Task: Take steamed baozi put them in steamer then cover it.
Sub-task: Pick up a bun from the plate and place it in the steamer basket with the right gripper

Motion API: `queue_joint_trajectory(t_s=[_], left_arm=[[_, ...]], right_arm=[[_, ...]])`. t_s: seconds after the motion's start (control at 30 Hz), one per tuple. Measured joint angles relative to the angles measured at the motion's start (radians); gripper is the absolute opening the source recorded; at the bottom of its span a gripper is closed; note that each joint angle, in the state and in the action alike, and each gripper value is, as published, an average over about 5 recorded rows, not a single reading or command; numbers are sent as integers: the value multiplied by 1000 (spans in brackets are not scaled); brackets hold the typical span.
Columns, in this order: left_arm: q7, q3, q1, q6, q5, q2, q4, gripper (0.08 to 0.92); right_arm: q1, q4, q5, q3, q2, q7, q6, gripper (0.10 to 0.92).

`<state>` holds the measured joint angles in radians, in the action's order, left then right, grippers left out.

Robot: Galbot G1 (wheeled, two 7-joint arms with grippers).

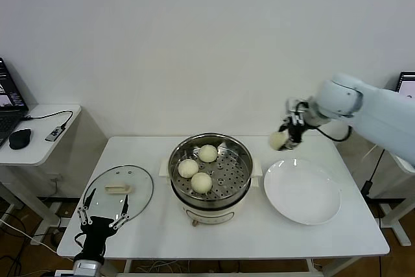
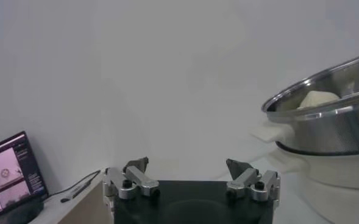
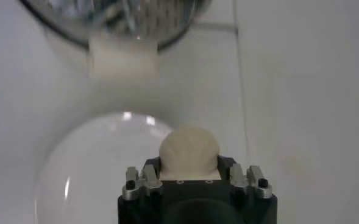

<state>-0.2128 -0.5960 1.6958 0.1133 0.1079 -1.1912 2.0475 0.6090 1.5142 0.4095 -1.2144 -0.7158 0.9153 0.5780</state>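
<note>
The steamer (image 1: 175, 162), a shiny steel basket on a cream pot base, stands mid-table with three steamed baozi (image 1: 201, 182) on its perforated floor. My right gripper (image 1: 286, 138) hangs above the far edge of the white plate (image 1: 302, 194), to the right of the steamer, shut on a fourth baozi (image 1: 278, 140). In the right wrist view that bun (image 3: 188, 147) sits between the fingers (image 3: 152, 165). The cover (image 1: 139, 185), a glass lid with a cream handle, lies flat at the left. My left gripper (image 1: 104, 214) waits open at the lid's near edge, empty (image 2: 188, 165).
A side table at the far left carries a laptop (image 1: 9, 105) and a mouse (image 1: 19, 138). A screen (image 1: 407, 85) shows at the right edge. The left wrist view shows the steamer's wall (image 2: 325, 125) close by. The pot's side handle (image 3: 123, 58) lies ahead of the held bun.
</note>
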Motion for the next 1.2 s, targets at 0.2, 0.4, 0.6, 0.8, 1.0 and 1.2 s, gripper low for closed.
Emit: queue_joint_trajectory(t_s=[0.2, 0.4, 0.6, 0.8, 1.0, 1.2], left_arm=[[0, -5, -1, 0, -1, -8, 0, 823], [0, -11, -1, 0, -1, -14, -1, 823], [0, -19, 2, 0, -2, -14, 0, 823], [0, -23, 4, 0, -2, -15, 0, 823], [0, -23, 2, 1, -3, -14, -1, 823], [0, -23, 0, 1, -3, -14, -5, 823]], right_arm=[[34, 12, 121, -49, -98, -64, 63, 585], [21, -9, 184, -73, -189, -114, 102, 585], [-24, -52, 219, -78, -268, -155, 123, 586], [-74, -102, 221, -79, -327, -177, 135, 589], [-116, -142, 211, -79, -359, -188, 143, 585], [-147, -164, 202, -74, -374, -192, 147, 585]])
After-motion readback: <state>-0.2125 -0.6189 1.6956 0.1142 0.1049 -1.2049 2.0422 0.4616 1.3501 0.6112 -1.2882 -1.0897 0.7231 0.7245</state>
